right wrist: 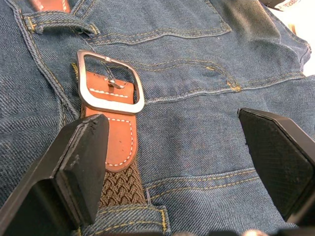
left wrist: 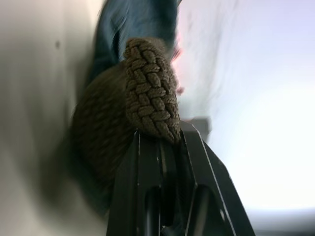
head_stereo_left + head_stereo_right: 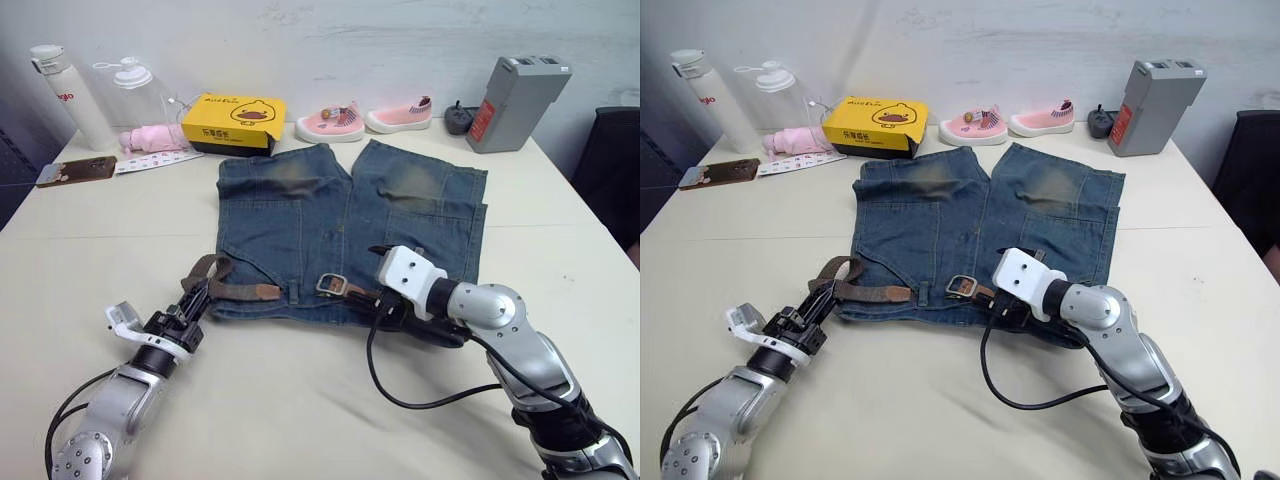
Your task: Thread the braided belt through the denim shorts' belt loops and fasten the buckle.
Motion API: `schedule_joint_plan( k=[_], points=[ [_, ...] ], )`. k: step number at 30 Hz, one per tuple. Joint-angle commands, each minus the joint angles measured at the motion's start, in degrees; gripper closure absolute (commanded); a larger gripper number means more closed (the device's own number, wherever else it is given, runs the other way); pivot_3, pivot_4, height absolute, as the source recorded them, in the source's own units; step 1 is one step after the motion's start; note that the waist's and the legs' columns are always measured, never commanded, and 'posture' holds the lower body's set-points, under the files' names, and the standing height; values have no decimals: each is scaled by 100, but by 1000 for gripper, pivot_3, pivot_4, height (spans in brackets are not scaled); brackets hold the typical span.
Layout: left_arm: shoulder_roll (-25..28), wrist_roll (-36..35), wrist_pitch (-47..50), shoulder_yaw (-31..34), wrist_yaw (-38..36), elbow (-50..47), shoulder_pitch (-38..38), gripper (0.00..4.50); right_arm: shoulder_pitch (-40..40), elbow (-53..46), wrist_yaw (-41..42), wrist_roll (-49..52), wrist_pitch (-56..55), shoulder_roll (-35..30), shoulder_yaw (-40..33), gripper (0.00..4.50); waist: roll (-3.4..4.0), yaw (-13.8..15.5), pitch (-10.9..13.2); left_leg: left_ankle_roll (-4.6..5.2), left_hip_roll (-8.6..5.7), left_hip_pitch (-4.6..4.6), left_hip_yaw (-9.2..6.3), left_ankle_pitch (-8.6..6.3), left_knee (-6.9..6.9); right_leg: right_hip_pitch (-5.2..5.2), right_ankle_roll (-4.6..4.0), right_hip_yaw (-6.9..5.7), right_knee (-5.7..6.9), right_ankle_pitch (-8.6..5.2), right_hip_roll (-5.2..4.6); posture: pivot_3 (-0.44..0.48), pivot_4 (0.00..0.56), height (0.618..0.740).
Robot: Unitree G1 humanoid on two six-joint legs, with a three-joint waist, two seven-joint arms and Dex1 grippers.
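While the denim shorts point(image 3: 345, 228) lie flat on the table point(image 3: 300, 400), waistband toward us and legs pointing away, we see the braided belt point(image 3: 232, 290) running along that waistband, its free end curling up in a loop off the shorts' left edge. Our left gripper point(image 3: 196, 305) is closed on that looped end; the left wrist view shows the woven strap point(image 2: 147, 93) pinched between the two black fingers. Our right gripper point(image 1: 177, 167) hovers over the middle of the waistband with its fingers spread wide and nothing between them, the buckle point(image 1: 110, 82) just ahead of them and flat on the denim. Behind the buckle sits a tan leather tab point(image 1: 114, 135), then the weave passes under one of the belt loops point(image 1: 130, 215).

We judge the belt light and limp: it will sag and twist unless held near its tip, so the stiffer leather end is likely the best place to pinch when feeding a loop. The buckle is rigid and probably slick, better taken across its frame. The denim is soft and may bunch if the strap drags.

As for containers, a yellow box point(image 3: 234, 122) stands closed at the far edge, and a white bottle point(image 3: 70, 95) and a clear bottle point(image 3: 140, 95) stand capped; we cannot tell their contents
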Motion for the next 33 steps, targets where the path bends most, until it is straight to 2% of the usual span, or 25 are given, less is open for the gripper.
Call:
schedule_joint_plan(
  k=[1, 8, 17, 25, 33],
  points=[
    [-68, -82, 69, 46, 45, -209, -69, 4500, -49, -204, -29, -41, -106, -89, 2, 35, 1, 2, 2, 0, 0, 0, 0, 0, 0, 0, 1, 0, -2, 0, 0, 0, 150, 624],
    [-224, -82, 125, -82, 329, -367, -280, 4500, -75, -203, -62, -95, -116, -96, 49, 35, -9, 15, 10, 0, -2, 0, -3, 0, -1, 3, 5, -4, -8, 3, 4, 0, 150, 624],
    [-431, -82, 290, -4, 317, -491, -283, 4500, -20, -216, -91, -149, -147, -136, 70, 35, -17, 20, 19, -1, -1, -1, -3, 0, -2, 5, 12, -5, -13, 6, 4, 0, 150, 624],
    [-622, -82, 400, 372, -142, -640, -267, 4500, -28, -168, -86, -212, -235, -144, 154, 35, -23, 11, 27, -1, 0, 0, -2, 0, -4, 5, 12, -7, -15, 6, 4, 0, 150, 624],
    [-718, -82, 568, 553, -177, -641, -173, 4500, -4, -130, -84, -280, -342, -161, 208, 35, -34, 10, 37, -1, 7, 0, 0, 0, -6, 5, 12, -7, -20, 7, 5, 0, 150, 624]
  ],
)
